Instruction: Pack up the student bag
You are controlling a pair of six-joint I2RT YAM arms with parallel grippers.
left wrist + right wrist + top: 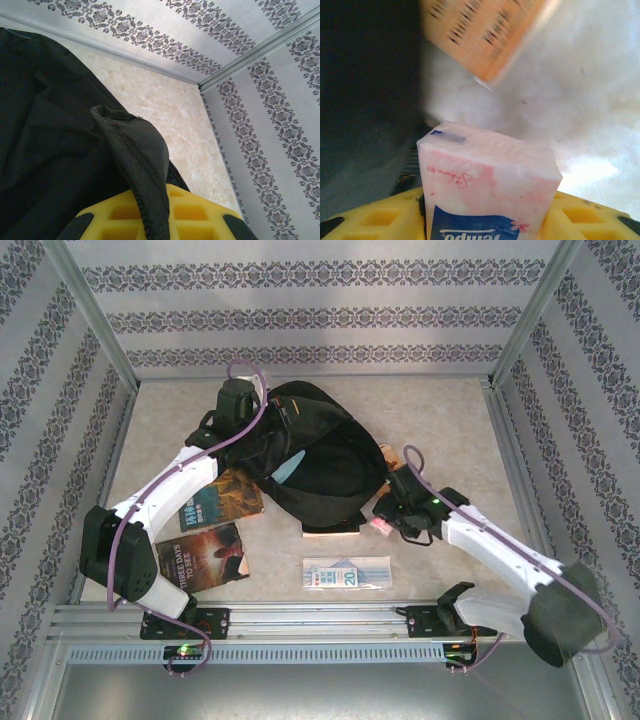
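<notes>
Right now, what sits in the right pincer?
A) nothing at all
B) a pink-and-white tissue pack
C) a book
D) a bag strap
B: the right wrist view shows a pink-and-white tissue pack sitting upright between the yellow pads of the right pincer.

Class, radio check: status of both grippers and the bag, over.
Left gripper shut on bag edge. Right gripper shut on tissue pack, beside bag. Orange book lies at bag's right edge.
</notes>
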